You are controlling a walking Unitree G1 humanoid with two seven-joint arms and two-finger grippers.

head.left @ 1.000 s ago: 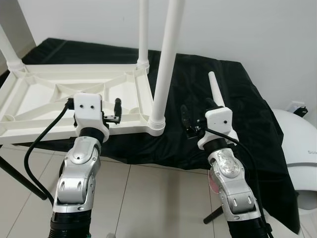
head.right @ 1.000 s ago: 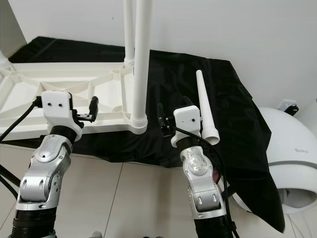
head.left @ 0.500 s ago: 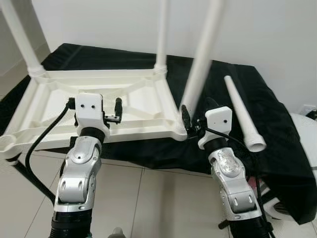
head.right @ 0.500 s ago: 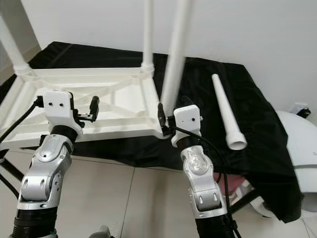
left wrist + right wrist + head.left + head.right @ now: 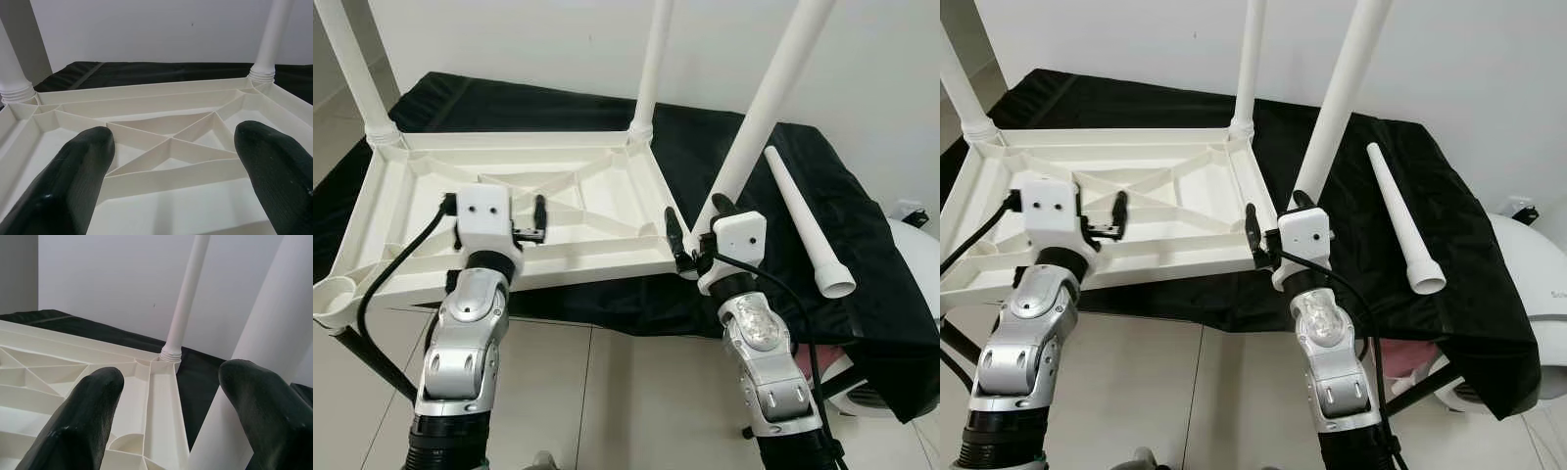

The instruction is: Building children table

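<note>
Three legs stand screwed into the upturned table top [image 5: 509,201] on the black cloth [image 5: 862,245]; a loose leg [image 5: 803,220] lies beside. It looks light, stiff, slippery plastic, best gripped mid-shaft. Wrist views show the left gripper [image 5: 171,161] and right gripper [image 5: 171,401] both spread wide, empty.

Both eye views look forward and down from the head onto the upturned white table [image 5: 509,211] lying on the black-draped counter [image 5: 862,245], with both arms in the near foreground. The left wrist view sits low and close between its own fingers [image 5: 73,181], facing the far wall across the table's ribbed underside. The right wrist view looks likewise from the near right corner, close beside a leg [image 5: 254,372]. All four views share that underside.
</note>
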